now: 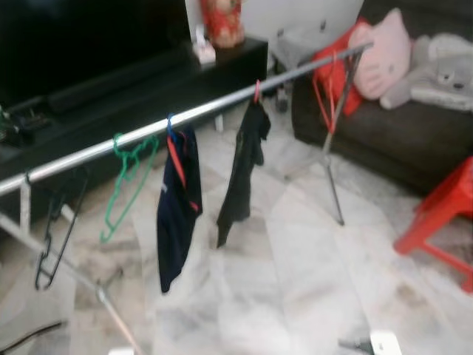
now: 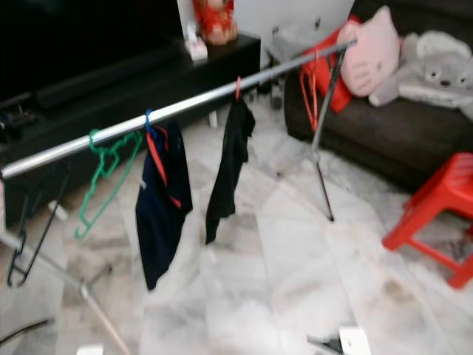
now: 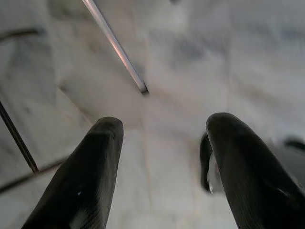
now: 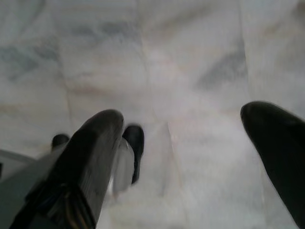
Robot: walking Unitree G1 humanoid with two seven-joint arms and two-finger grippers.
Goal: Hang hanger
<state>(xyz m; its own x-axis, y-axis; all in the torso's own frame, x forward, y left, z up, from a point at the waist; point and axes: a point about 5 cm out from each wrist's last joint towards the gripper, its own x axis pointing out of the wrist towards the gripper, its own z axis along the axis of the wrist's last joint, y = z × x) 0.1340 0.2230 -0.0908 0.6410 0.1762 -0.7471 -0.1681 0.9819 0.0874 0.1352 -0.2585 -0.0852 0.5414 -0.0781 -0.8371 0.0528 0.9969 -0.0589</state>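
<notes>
Silver rail [image 1: 199,111] already carries green hanger [image 1: 127,181] & clothes, but both yr grippers, left gripper [image 3: 159,157] & right gripper [image 4: 190,152], point at floor w/ fingers apart, holding nothing

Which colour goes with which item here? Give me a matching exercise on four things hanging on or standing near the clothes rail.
Things:
1. Bare hanger left of the hanging clothes
2. Bare hanger at the rail's near left end
3. Plastic stool on the floor
4. Plush cushion on the sofa

Colours:
A. pink
B. green
C. red
D. black

Pairs: 1-B, 2-D, 3-C, 4-A
</notes>
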